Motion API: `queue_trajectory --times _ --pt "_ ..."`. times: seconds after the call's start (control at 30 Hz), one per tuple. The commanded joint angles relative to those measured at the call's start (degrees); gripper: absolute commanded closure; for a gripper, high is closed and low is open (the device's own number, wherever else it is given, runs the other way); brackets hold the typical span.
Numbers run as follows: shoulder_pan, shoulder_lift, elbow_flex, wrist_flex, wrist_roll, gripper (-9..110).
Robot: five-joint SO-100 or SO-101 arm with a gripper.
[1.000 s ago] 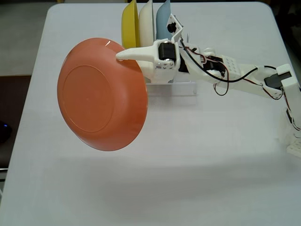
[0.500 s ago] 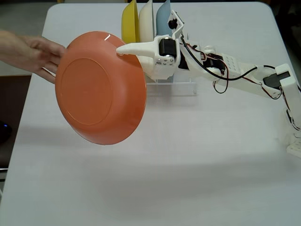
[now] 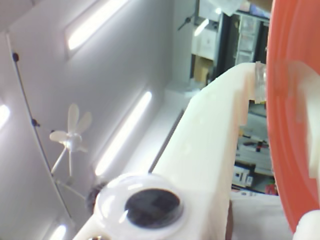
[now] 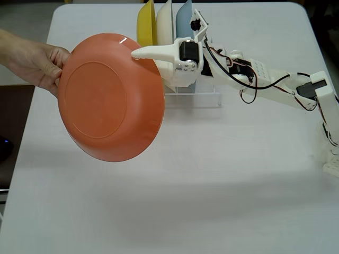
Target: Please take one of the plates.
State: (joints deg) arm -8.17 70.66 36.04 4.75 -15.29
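The round orange plate (image 4: pixel 106 100) is held up on edge above the white table, its base ring facing the fixed camera. My gripper (image 4: pixel 139 54) is shut on its upper right rim, one white finger (image 4: pixel 153 52) lying across the near face. A person's hand (image 4: pixel 34 63) grips the plate's left edge. In the wrist view the plate (image 3: pixel 292 125) fills the right edge, clamped in my gripper (image 3: pixel 272 85). The white finger (image 3: pixel 210 140) is in front of it, and the second finger shows at the right edge.
A clear rack (image 4: pixel 193 98) at the table's back holds a yellow plate (image 4: pixel 145 24), a cream plate (image 4: pixel 164 24) and a light blue plate (image 4: pixel 184 18) on edge. My arm (image 4: pixel 265 84) reaches in from the right. The wrist view looks up at ceiling lights.
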Motion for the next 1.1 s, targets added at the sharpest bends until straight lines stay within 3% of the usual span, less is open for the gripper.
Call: queue_trajectory --times 0.0,0.2,0.3,0.4,0.7,1.07 --pt "1.0 2.6 -5.1 -1.5 -0.4 102" --pt "1.0 2.6 -5.1 -1.1 0.0 100" --pt "1.2 2.6 -5.1 0.6 -2.9 68" --pt "1.6 2.7 -5.1 3.6 -3.3 55" --pt "2.5 3.6 -5.1 8.3 -2.7 50" --pt "4.5 13.3 -5.0 35.9 0.9 51"
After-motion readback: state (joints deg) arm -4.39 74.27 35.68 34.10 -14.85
